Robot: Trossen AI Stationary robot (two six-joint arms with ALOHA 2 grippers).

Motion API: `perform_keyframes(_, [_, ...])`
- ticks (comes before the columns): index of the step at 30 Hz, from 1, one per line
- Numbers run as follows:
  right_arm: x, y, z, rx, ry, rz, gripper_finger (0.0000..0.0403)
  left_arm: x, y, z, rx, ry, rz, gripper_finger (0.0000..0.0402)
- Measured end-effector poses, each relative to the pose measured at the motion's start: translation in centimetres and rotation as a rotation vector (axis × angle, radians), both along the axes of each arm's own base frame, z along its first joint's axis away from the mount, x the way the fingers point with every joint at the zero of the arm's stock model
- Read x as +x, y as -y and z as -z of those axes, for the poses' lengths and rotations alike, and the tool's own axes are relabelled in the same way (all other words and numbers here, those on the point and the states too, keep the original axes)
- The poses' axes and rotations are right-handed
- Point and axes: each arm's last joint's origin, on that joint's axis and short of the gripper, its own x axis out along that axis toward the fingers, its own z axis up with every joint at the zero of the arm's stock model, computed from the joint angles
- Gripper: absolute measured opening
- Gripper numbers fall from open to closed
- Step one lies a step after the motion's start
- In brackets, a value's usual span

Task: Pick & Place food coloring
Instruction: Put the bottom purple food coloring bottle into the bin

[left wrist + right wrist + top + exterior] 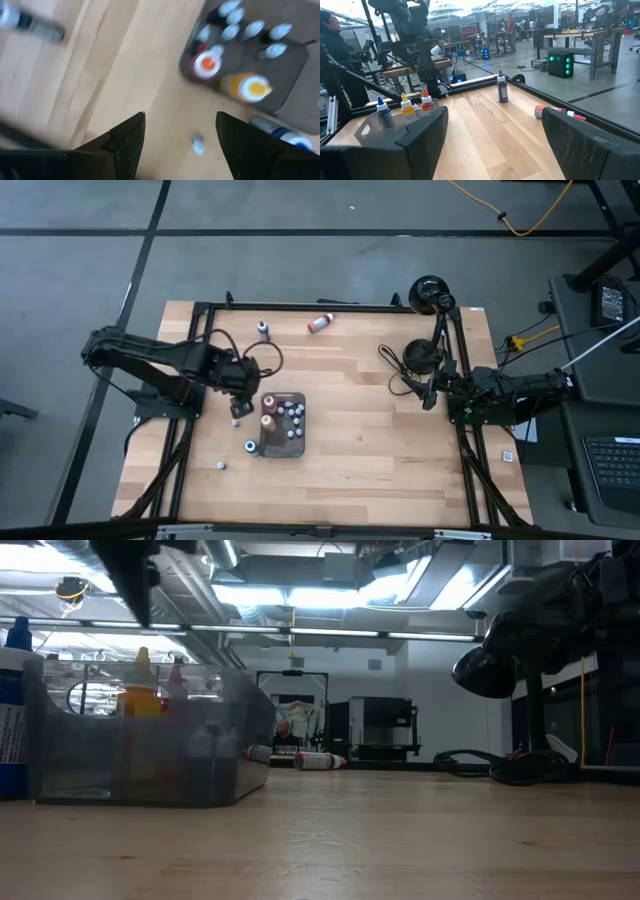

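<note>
From the low view the tray (140,755) is hiding most small bottles (289,414) inside it. Others are lying loose on the desk (360,450): a red-white one (320,323) near the far edge. The left claw (238,412) is hovering spread beside the tray, over a tiny white bottle (198,144). The right claw (428,398) is waiting wide open at the right side.

A tray (283,448) sat left of centre on the table (380,440), with several food coloring bottles (290,414) standing in it. Two bottles (250,446) lay just off its left side, another (220,465) nearer the front-left corner. Near the far edge one bottle (263,329) stood upright and one (320,323) lay on its side to the right of it.
</note>
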Motion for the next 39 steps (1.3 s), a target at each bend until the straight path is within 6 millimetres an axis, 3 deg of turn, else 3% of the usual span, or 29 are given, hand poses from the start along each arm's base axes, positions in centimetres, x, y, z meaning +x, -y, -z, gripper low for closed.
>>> perform_keyframes(5, [0.0,0.0,0.0,0.000,0.000,0.000,0.0323,-1.8,0.0,-0.2,0.023,-0.076,-0.156,0.0235])
perform_keyframes(11, [0.0,0.0,0.0,0.000,0.000,0.000,0.0323,-2.7,0.6,-0.2,0.082,-0.079,-0.273,0.0235])
perform_keyframes(15, [0.0,0.0,0.0,0.000,0.000,0.000,0.0323,-3.2,0.9,1.4,0.105,-0.109,-0.304,0.0235])
perform_keyframes(28, [0.0,0.0,0.0,0.000,-0.001,0.000,0.0323,-4.0,2.9,8.5,0.005,-0.183,0.072,0.0236])
perform_keyframes(39, [0.0,0.0,0.0,0.000,0.000,0.000,0.0323,-4.6,4.2,11.8,-0.063,-0.168,0.216,0.0228])
